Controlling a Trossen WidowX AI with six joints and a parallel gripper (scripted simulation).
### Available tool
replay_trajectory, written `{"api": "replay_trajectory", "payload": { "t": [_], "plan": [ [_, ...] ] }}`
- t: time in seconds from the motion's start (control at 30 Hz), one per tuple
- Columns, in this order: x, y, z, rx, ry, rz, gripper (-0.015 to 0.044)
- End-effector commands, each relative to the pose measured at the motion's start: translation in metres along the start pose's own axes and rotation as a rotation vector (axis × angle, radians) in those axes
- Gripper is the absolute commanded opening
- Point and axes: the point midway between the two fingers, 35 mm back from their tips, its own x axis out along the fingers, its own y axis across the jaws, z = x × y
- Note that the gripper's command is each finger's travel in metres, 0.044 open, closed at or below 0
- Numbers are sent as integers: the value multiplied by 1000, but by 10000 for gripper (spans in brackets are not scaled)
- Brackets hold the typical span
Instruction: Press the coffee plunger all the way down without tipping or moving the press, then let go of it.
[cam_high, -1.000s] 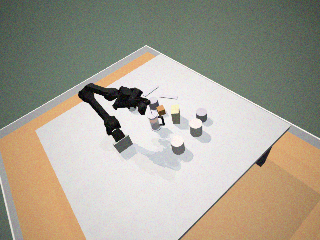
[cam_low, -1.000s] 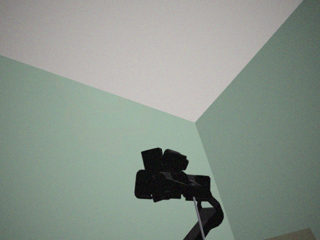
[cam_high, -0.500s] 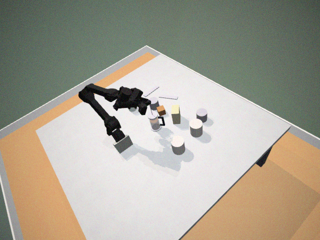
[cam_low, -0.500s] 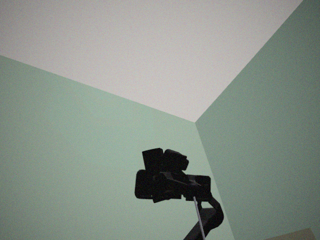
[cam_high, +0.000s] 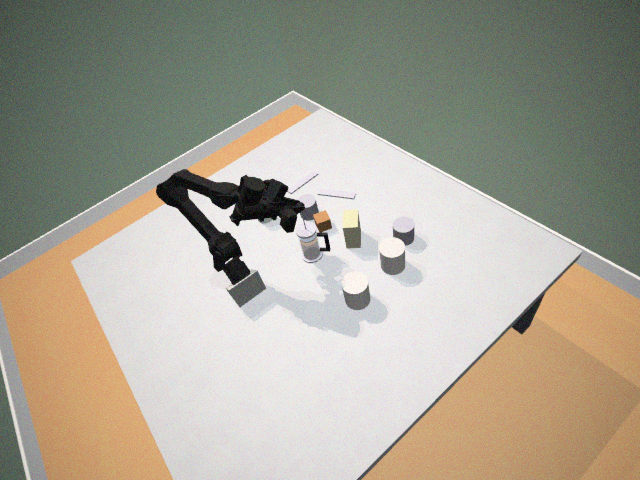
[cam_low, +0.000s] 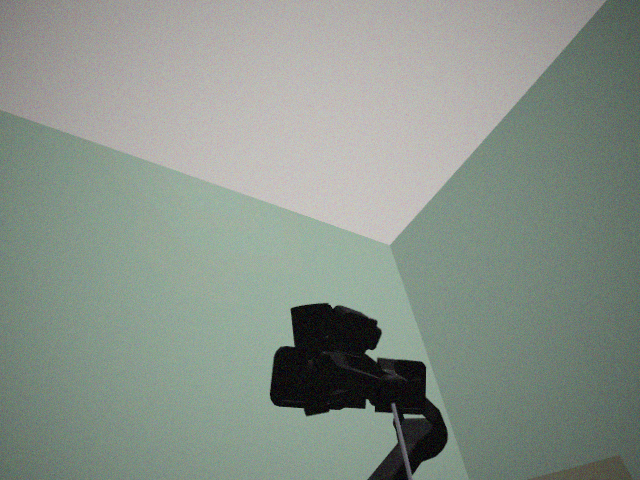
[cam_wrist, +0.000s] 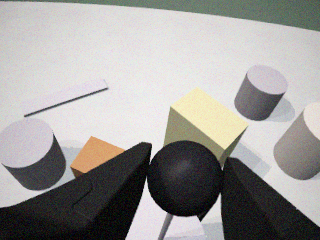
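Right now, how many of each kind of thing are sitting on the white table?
Grey cylinders: 4
Blocks: 2, orange and yellow
Flat strips: 2
Coffee press: 1, its knob in the gripper
Total: 9

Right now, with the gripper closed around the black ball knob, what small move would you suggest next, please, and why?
Probably a slow, straight push down. The gripper is shut on the black ball knob, and the thin plunger rod below it shows bare, so the plunger looks unpressed. Pushing straight should keep the glass coffee press from tipping.
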Motion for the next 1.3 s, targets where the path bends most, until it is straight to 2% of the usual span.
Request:
{"api": "replay_trajectory", "payload": {
  "t": [0.0, 1.27],
  "plan": [
    [9, -2, -19, 20, 33, -9, 113],
    [47, 0, -64, 23, 25, -5, 113]
  ]
}}
